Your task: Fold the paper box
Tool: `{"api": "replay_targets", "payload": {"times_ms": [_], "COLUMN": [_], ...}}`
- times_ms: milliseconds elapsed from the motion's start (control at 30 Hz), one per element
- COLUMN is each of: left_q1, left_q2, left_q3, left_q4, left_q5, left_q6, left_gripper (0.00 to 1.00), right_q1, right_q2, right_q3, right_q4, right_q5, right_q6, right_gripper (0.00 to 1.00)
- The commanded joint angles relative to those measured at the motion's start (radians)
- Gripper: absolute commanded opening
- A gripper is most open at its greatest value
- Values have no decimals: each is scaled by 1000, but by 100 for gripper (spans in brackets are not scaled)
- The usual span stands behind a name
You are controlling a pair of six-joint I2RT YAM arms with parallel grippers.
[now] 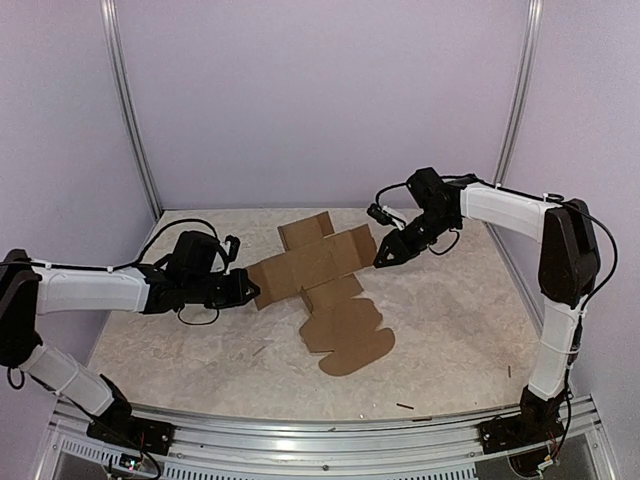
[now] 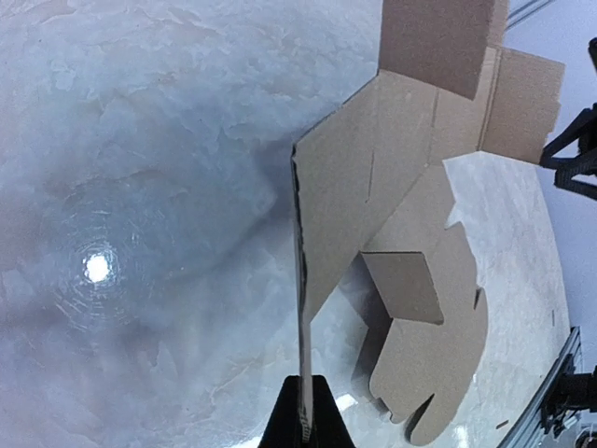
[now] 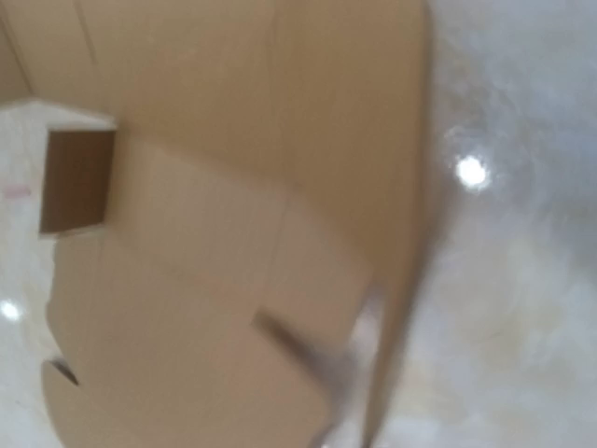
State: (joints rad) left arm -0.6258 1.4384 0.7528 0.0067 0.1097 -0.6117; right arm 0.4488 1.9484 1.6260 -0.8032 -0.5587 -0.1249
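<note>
Though right wrist blurs, left gripper (image 2: 303, 415) visibly clamps paper box (image 2: 373, 187).

Top external: even, soft overhead light, moderately bright. The pale lilac enclosure walls (image 1: 320, 100) read flat, no glare. The plain brown cardboard die-cut sheet (image 1: 320, 270) drops a faint soft shadow on the mottled beige tabletop (image 1: 450, 340) under its raised part. Sharp throughout; wide-angle look, aluminium corner posts (image 1: 130, 110) splay outward toward the top.

Left wrist: sheet edge in focus, tabletop washed bluish-white. One bright round lamp reflection (image 2: 96, 267) at left with a dim halo; grey shadow spreads left of the sheet.

Right wrist: heavy blur — sheet smeared, creases and outline soft. Small specular spot (image 3: 471, 172) on the glossy tabletop upper right, a fainter one at the left edge.
</note>
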Motion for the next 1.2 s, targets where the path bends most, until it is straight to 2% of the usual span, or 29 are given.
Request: {"api": "replay_targets", "payload": {"times_ms": [0, 100, 167, 300, 533, 700, 867, 1167], "left_q1": [3, 1, -1, -13, -18, -18, -18, -18], "left_q2": [-97, -151, -175, -150, -78, -28, 4, 36], "left_q3": [-81, -168, -204, -211, -323, -337, -339, -332], "left_q4": [173, 284, 374, 450, 768, 852, 909, 935], "left_q5": [2, -24, 3, 49, 215, 294, 350, 391], "left_q6": [-119, -232, -251, -206, -111, -90, -95, -103], "left_gripper": [0, 0, 0, 0, 0, 0, 0, 0], "right_q1": [4, 4, 4, 4, 5, 4, 4, 4], "right_q2": [-54, -90, -110, -77, 90, 112, 142, 155], "right_q3": [20, 3, -20, -22, 63, 29, 21, -5], "right_q4": [-11, -6, 2, 11, -2, 88, 106, 148], "right_q5": [56, 63, 28, -59, -139, -169, -167, -124], "right_q6": [-18, -25, -45, -79, -119, -139, -137, -132], "right_gripper": [45, 55, 61, 66, 70, 70, 70, 72]}}
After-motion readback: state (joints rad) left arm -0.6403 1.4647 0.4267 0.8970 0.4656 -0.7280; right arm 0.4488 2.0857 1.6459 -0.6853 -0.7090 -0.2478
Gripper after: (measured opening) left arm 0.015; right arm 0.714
